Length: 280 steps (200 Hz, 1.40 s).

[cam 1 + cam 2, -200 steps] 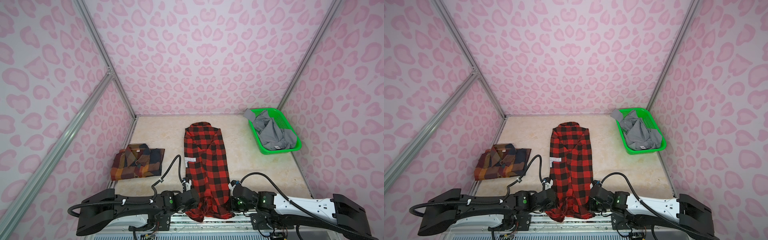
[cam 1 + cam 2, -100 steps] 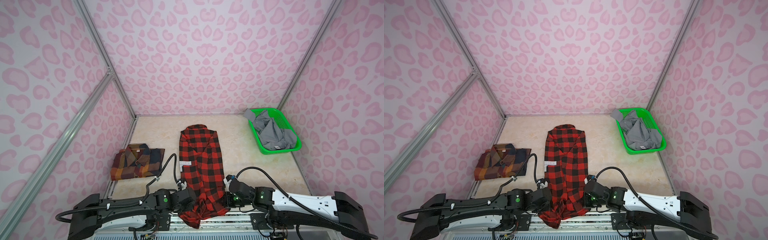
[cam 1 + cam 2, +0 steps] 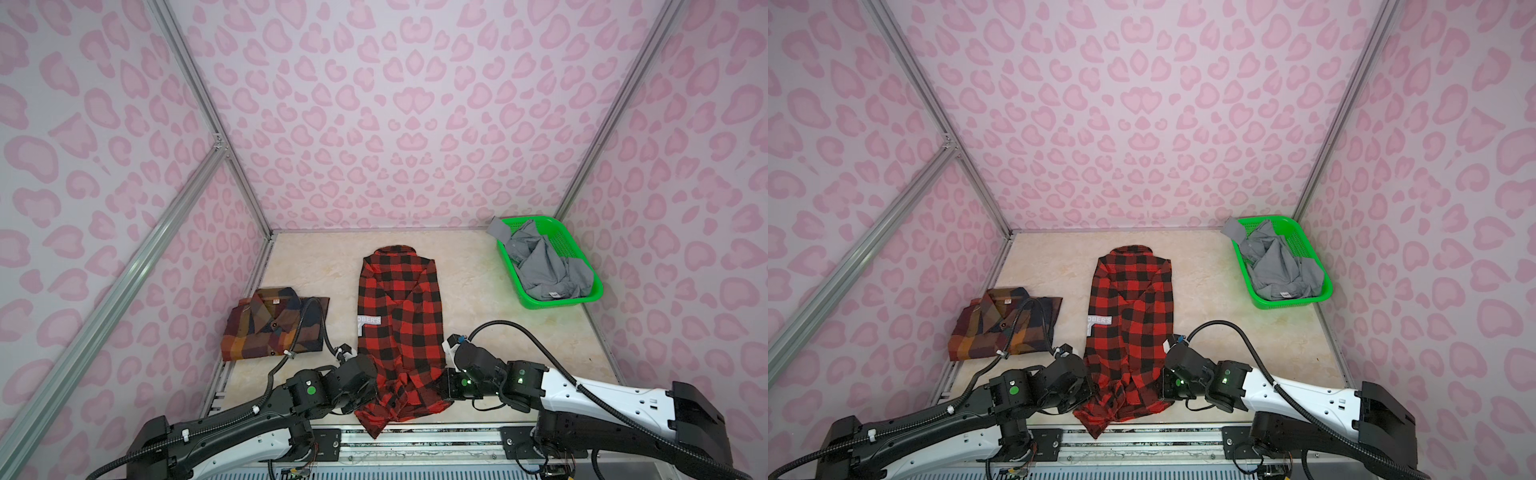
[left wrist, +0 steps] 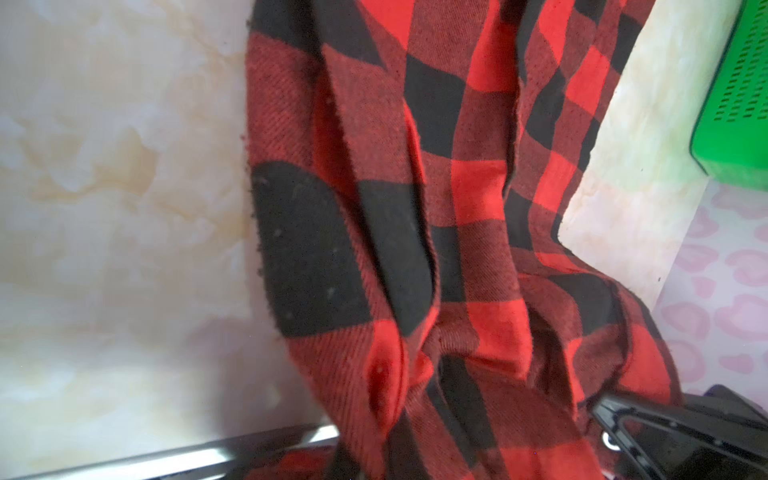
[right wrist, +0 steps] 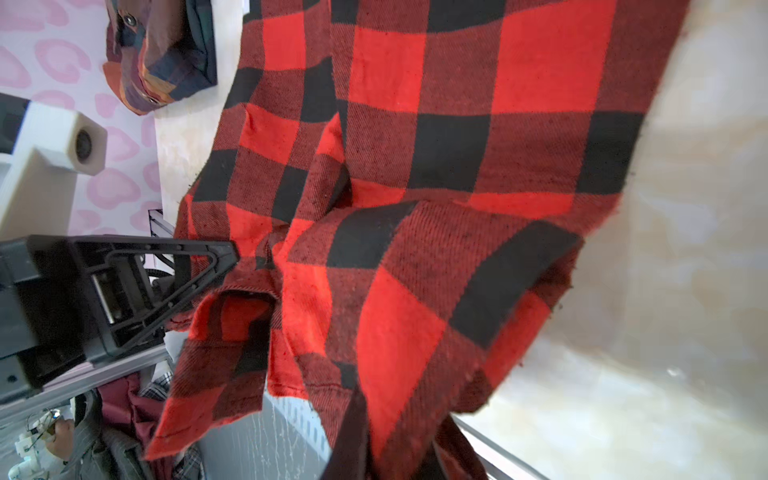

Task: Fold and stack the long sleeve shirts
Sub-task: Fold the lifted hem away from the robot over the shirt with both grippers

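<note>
In both top views, the left jaws and right jaws are each clenched on a near hem corner of the red-and-black flannel. It lies lengthwise mid-counter, collar far. The fabric looks soft, light and limp: expect sag between grips, so hold it at the corners. To the left lies the folded plaid shirt. At far right, the grey shirt sits crumpled in the green basket.

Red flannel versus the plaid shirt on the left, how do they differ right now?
The red flannel lies long and narrow; the plaid shirt is a compact folded rectangle. The red flannel's hem is bunched, pinched by the left gripper and right gripper; nothing grips the plaid shirt. The red flannel shows a grey lettered label; the plaid shirt shows its buttoned front. Both are checked, with collars toward the back wall.
</note>
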Tool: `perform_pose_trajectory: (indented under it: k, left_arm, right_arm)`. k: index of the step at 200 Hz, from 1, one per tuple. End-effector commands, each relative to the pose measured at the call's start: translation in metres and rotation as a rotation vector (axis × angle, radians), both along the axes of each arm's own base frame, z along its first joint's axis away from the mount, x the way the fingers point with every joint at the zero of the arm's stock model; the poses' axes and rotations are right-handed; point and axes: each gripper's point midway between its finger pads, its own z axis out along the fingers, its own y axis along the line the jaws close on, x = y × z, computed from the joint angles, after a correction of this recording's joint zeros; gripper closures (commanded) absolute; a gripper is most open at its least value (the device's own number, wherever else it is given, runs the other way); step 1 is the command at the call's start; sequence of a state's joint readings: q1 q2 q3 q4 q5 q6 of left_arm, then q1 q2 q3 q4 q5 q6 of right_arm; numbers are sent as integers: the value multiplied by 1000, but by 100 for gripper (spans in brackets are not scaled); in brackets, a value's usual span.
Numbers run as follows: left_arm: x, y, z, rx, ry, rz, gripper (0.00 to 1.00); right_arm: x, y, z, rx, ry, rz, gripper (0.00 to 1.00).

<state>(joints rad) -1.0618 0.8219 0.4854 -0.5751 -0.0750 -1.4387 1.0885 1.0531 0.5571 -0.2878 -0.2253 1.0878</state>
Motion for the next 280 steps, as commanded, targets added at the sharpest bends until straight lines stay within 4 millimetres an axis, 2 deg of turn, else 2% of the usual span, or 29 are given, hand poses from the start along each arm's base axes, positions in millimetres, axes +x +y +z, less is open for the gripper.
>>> perform_pose_trajectory:
  k: [1,36,88,122,151,191,280]
  left_arm:
    - [12,-9,16,-43,-11,26,96]
    - [28,-8,30,-103,-19,89,96]
    - [39,-18,37,-137,22,126,96]
    - [49,-12,41,-153,34,192,96]
    - [54,-6,40,-139,67,241,97]
    - [66,-8,40,-147,93,265,97]
    - [89,-2,23,-100,163,291,97]
  right_arm:
    - [2,3,3,-2,-3,27,100]
    - [16,7,12,17,-16,16,100]
    - [30,10,18,41,-6,2,100]
    - [44,7,25,53,-10,-26,100]
    - [53,6,27,64,-6,-33,100]
    - [61,9,20,76,23,-37,100]
    - [86,6,15,75,32,-62,100]
